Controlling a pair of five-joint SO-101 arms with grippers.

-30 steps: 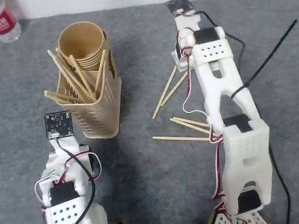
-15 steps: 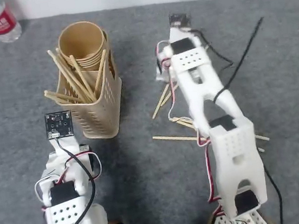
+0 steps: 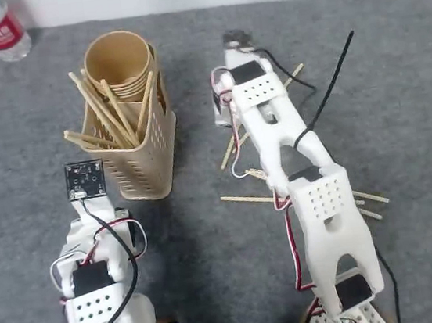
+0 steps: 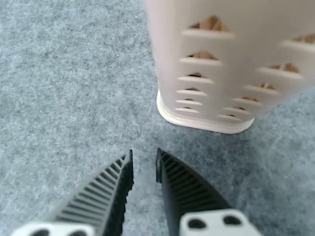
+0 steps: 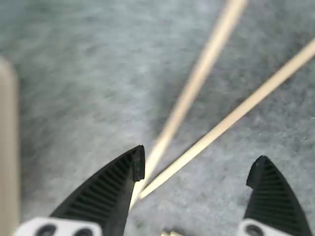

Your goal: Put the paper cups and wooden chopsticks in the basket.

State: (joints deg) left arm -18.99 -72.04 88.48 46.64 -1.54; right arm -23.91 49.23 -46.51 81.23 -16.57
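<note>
Right fingers spread above two chopsticks

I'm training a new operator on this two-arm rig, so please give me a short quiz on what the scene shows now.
1. True or false: the right gripper has its fingers open over two chopsticks lying on the carpet.
2. Where are the cups? A) stacked in the basket; B) flat on the carpet; C) held by an arm.
3. Fill in: the left gripper is low, close to the foot of the ____.
Key: 1 true; 2 A; 3 basket.
</note>
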